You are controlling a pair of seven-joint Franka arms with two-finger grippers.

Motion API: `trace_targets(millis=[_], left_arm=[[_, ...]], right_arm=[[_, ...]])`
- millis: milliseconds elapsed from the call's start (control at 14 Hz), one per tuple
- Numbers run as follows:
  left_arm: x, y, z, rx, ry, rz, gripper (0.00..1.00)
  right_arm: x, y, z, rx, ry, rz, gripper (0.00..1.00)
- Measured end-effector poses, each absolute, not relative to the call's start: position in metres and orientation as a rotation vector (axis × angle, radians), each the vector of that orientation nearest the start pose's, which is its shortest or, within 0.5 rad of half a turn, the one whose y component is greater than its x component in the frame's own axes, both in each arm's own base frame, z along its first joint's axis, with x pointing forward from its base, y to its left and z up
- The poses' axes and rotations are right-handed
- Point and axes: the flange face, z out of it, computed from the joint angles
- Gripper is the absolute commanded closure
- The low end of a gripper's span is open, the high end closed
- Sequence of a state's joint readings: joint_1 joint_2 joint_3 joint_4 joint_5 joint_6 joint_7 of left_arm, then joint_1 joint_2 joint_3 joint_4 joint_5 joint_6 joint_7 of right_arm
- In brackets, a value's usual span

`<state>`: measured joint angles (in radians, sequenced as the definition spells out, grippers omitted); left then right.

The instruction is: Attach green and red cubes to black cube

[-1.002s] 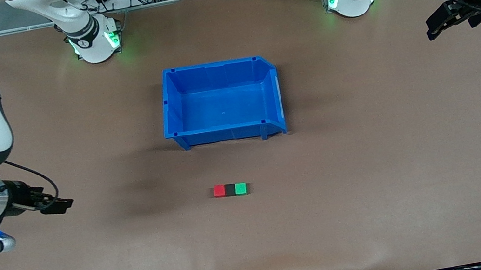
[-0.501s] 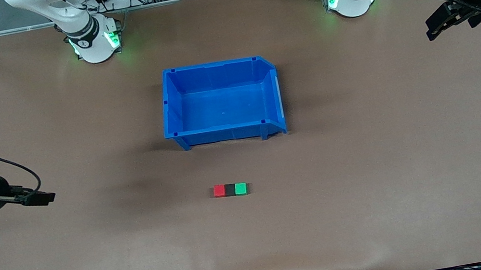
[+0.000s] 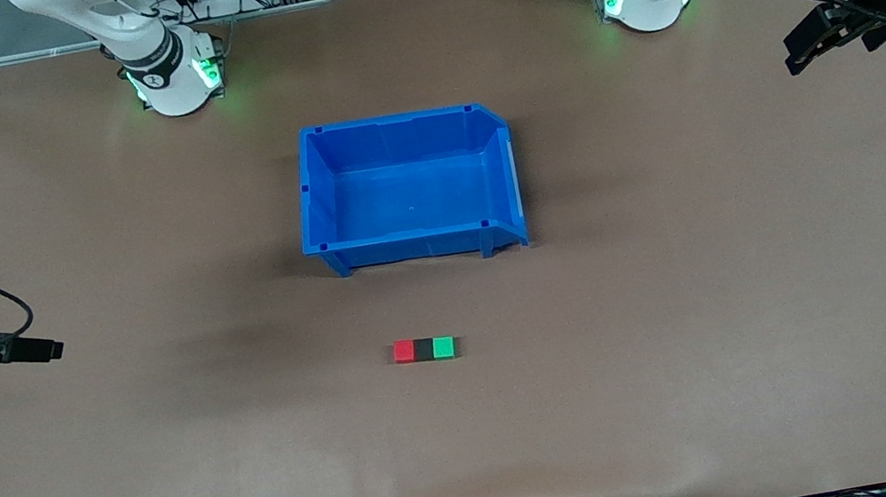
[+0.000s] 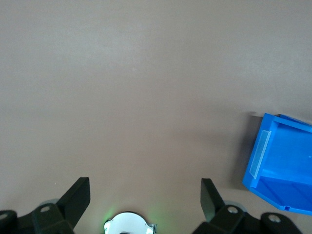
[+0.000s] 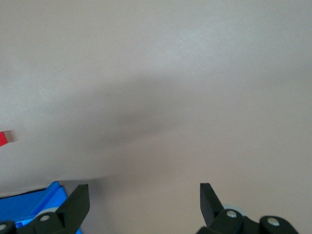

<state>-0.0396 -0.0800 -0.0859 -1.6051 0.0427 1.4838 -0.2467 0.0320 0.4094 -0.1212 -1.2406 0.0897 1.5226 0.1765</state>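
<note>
Three cubes (image 3: 424, 350), one bin (image 3: 319, 206)

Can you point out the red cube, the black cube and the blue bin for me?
red cube (image 3: 403, 350): front view, on its top face.
black cube (image 3: 423, 349): front view, on its top face, between the red and green cubes.
blue bin (image 3: 416, 249): front view, on its outer wall facing the cubes.

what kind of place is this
Likely a robotics lab workbench: two arm bases bolted along a brown table, a blue bin, a joined red cube, black cube, green cube row.
</note>
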Motion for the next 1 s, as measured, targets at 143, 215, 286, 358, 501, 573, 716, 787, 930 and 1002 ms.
trace_targets(millis=[143,215,286,358,501,573,716,787,930,1002], left_arm=[[0.517,-0.062,0.644,-3.079,-0.192,0.049,0.00],[0.517,-0.062,0.644,-3.079,-0.192,0.049,0.00],[0.517,-0.062,0.644,-3.079,-0.192,0.050,0.00],[0.517,-0.062,0.644,-3.079,-0.192,0.050,0.00],[0.517,-0.062,0.644,-3.079,-0.192,0.050,0.00],[0.517,-0.062,0.644,-3.079,-0.192,0.050,0.00],[0.517,-0.062,0.644,-3.079,-0.194,0.050,0.00],[0.517,-0.061,0.644,-3.079,-0.194,0.050,0.00],[0.517,-0.061,0.643,-3.079,-0.195,0.051,0.00],[0.517,-0.061,0.643,-3.079,-0.195,0.051,0.00]], right_arm=[[0.660,-0.038,0.535,-3.073,0.403,0.176,0.00],[0.658,-0.040,0.540,-3.072,0.401,0.168,0.00],[0.655,-0.043,0.546,-3.071,0.396,0.165,0.00],[0.653,-0.045,0.551,-3.071,0.389,0.161,0.00],[0.649,-0.048,0.559,-3.070,0.387,0.144,0.00],[0.648,-0.048,0.562,-3.070,0.387,0.139,0.00],[0.644,-0.048,0.567,-3.069,0.386,0.145,0.00],[0.642,-0.048,0.569,-3.068,0.385,0.153,0.00],[0.637,-0.048,0.574,-3.066,0.384,0.174,0.00],[0.634,-0.048,0.577,-3.066,0.385,0.180,0.00]])
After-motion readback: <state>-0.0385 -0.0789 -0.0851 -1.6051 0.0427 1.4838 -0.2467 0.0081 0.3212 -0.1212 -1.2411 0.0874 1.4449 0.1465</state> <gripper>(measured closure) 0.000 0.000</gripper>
